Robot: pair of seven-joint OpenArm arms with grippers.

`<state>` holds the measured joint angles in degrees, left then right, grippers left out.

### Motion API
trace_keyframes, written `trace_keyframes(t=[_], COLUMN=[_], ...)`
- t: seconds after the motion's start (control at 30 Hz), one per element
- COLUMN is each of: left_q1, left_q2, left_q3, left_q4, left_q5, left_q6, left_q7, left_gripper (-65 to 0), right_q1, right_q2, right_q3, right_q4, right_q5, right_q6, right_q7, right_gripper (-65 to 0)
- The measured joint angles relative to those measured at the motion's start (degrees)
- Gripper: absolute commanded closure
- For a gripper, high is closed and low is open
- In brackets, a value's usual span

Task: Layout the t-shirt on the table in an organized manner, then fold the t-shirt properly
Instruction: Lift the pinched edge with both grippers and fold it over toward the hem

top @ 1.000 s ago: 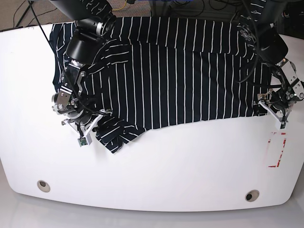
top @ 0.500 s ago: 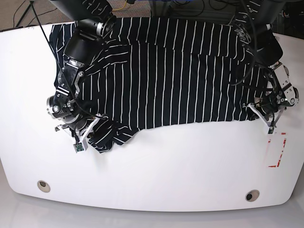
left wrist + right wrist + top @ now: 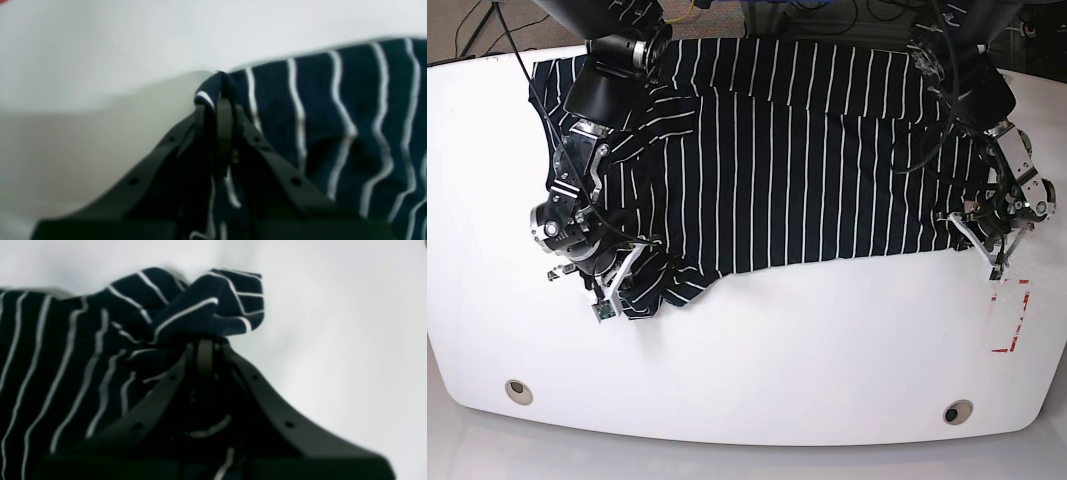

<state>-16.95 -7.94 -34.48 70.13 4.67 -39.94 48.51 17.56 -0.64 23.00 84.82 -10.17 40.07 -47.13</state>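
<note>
Base view showed one large, very dark navy soft-fabric t-shirt with thin white stripes spread across the far half of the glossy white surface with curved edges. Its near hem ran ragged, rising toward the view's right, and the corner on the view's left was bunched into a rumpled lump. Two arms reached over the cloth. The right end effector sat at that bunched corner; the left end effector sat at the hem corner on the view's right. Two round metal-ringed holes lay near the front edge of the surface, well apart, and one red-marked rectangle lay just to the near side of the left end effector.

Left wrist view showed the left end effector pinched together on a small fold of the striped t-shirt, a peak of cloth poking above the dark fingers. White surface filled the rest.

Right wrist view showed the right end effector clamped narrow on a crumpled wad of the same t-shirt, whose stripes ran crooked over the folds. Bare surface lay to one side.
</note>
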Motion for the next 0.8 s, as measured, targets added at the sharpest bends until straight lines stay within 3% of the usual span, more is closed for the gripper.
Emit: trace_keyframes(t=[0.5,0.8], left_q1=[1.53,1.42], left_q2=[-0.42,-2.32], left_q3=[-0.15,-4.5], left_q4=[4.42,4.52], left_q5=[-0.2,-0.72], left_q6=[-0.02,-0.39], left_q7=[1.16,2.51], left_gripper=[0.0,0.0], right_q1=[-0.31,-1.46], right_q2=[2.45,3.56], right_q3=[0.39,0.35], right_q4=[2.01,1.99], right_q5=[0.28,1.22], right_q6=[0.22,0.46], right_q7=[-0.02,0.31], right_gripper=[-0.2,-0.2])
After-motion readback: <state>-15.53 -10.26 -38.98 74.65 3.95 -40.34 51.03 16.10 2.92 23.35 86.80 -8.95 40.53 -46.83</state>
